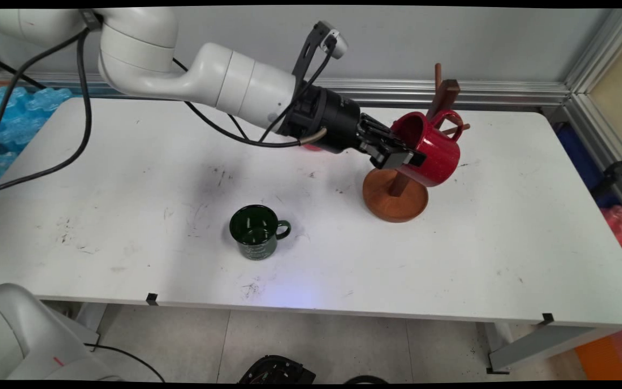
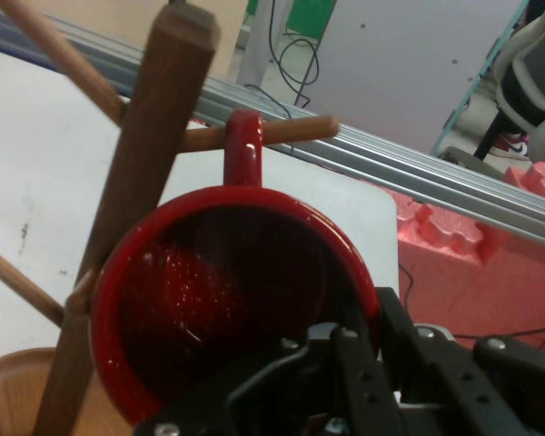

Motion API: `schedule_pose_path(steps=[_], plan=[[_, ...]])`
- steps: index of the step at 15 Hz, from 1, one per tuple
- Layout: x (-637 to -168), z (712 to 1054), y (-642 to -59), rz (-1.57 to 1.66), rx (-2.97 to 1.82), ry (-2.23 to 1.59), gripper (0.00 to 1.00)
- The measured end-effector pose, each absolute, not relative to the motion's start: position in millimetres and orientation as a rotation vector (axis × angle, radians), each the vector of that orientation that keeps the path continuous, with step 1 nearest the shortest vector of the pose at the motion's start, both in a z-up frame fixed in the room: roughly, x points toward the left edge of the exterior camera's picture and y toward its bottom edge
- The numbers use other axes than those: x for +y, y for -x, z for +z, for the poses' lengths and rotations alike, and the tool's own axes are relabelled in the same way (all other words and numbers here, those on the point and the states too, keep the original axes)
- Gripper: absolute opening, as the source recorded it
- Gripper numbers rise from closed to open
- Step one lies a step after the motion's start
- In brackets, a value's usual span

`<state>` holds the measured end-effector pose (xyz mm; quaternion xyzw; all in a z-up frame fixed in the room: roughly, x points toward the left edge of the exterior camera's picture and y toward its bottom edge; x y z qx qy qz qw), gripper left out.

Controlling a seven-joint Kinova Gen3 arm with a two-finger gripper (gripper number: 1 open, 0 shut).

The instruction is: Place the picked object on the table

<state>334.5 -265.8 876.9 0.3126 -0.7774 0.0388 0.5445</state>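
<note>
A red mug [image 1: 436,154] [image 2: 222,300] is tipped on its side against a wooden mug tree [image 1: 396,197] [image 2: 141,182]. Its handle [image 2: 242,150] is hooked over one of the tree's pegs [image 2: 300,130]. My gripper [image 1: 404,156] [image 2: 368,341] is shut on the mug's rim, one finger inside the cup and the other outside it. The mug's opening faces the hand. A dark green mug [image 1: 257,231] stands upright on the white table [image 1: 127,162], well to the left of and nearer than the tree, with its handle pointing right.
An aluminium rail [image 1: 478,92] runs along the table's far edge, just behind the mug tree. Blue packing material [image 1: 14,113] lies beyond the table's left end. Pink foam [image 2: 477,263] and red items [image 1: 621,227] lie off its right end. Black cables hang from the arm.
</note>
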Motion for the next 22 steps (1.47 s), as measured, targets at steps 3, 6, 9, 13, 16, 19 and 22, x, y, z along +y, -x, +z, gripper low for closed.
schedule_pose_path(steps=[3, 6, 9, 13, 16, 19, 22], plan=[[-266, 878, -334, 0.093, -1.844, -0.741, 0.00], [-267, 879, -334, 0.096, -1.843, -0.741, 0.00], [-268, 881, -335, 0.101, -1.840, -0.741, 0.00], [-269, 883, -337, 0.106, -1.838, -0.742, 0.00], [-270, 886, -339, 0.111, -1.836, -0.744, 0.00], [-269, 888, -344, 0.118, -1.837, -0.747, 0.00], [-269, 891, -349, 0.125, -1.837, -0.751, 0.00]])
